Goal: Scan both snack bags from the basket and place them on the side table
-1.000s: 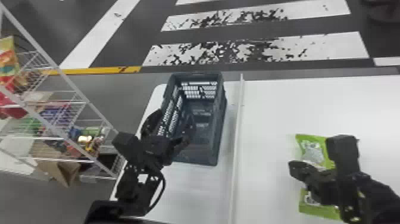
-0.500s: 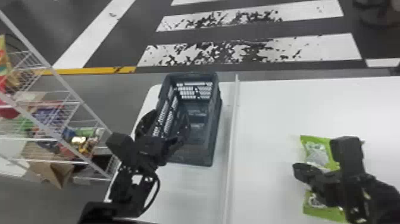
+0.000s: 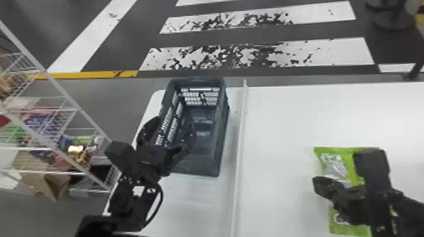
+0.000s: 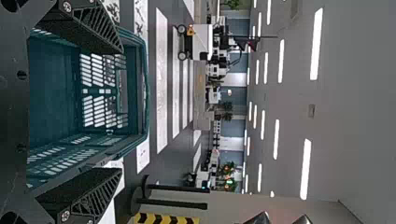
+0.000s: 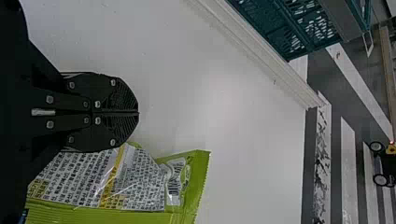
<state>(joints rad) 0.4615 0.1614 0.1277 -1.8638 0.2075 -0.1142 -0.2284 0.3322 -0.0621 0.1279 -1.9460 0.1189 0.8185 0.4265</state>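
left arm (image 3: 134, 171): black, boxy segments, looped black cable (image 3: 162, 200) | left pincer (image 3: 174, 127): black, wedge-shaped fingers (image 4: 86, 28), slanting ribs, silvery screws (image 4: 66, 6), base plate (image 4: 14, 112) with round holes | right arm (image 3: 375, 189): black, blocky housing | right pincer (image 3: 317, 184): black, rounded end, fine ridges (image 5: 122, 100), small metal bar (image 5: 43, 112)

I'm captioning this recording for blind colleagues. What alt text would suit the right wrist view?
The right gripper, its fingers closed together, shows partly in front of a green snack bag on a white table. Beyond a raised white strip is part of a teal basket.
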